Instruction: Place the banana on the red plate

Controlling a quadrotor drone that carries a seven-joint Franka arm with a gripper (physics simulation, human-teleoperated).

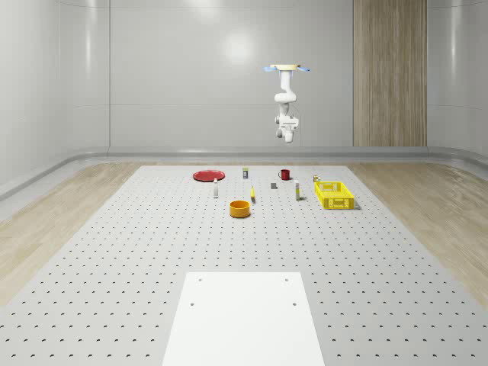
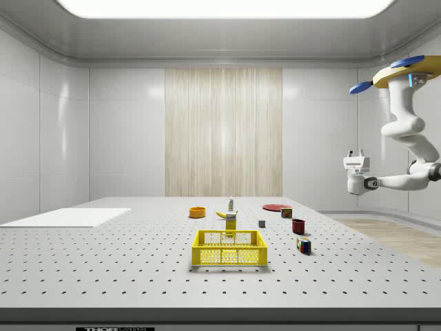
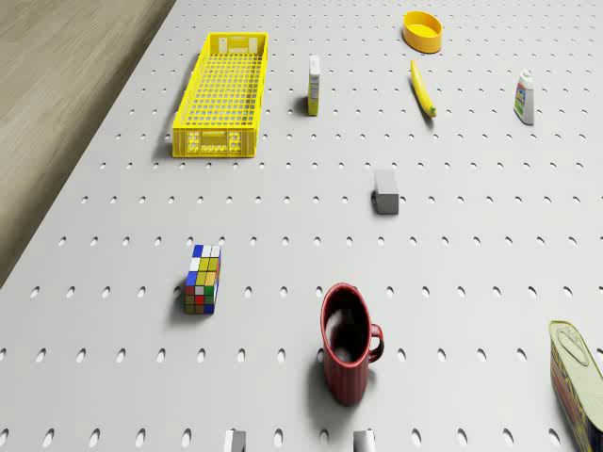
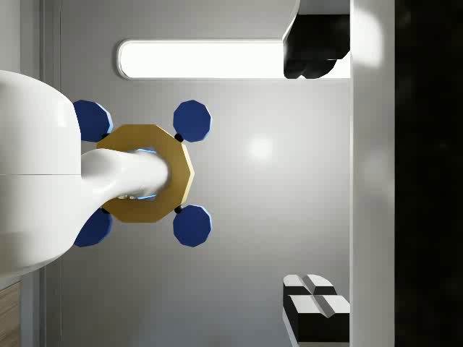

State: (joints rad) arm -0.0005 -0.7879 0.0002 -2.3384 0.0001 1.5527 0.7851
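The drone (image 1: 287, 69) hovers high above the far end of the bench (image 1: 152, 252), its arm bent down and back so that the tool (image 2: 353, 162) points upward toward the drone's underside. In the wrist view the tool's (image 4: 312, 176) two fingers (image 4: 311, 43) stand wide apart with nothing between them. Well below the tool stands a red mug (image 3: 347, 344). The banana (image 3: 423, 88) lies flat on the bench far below and well out from the tool, beyond a small grey block (image 3: 385, 191) and near an orange bowl (image 3: 422, 30). The red plate (image 1: 207, 175) rests on the bench low down and off to the tool's side, well apart from the banana (image 1: 252, 195).
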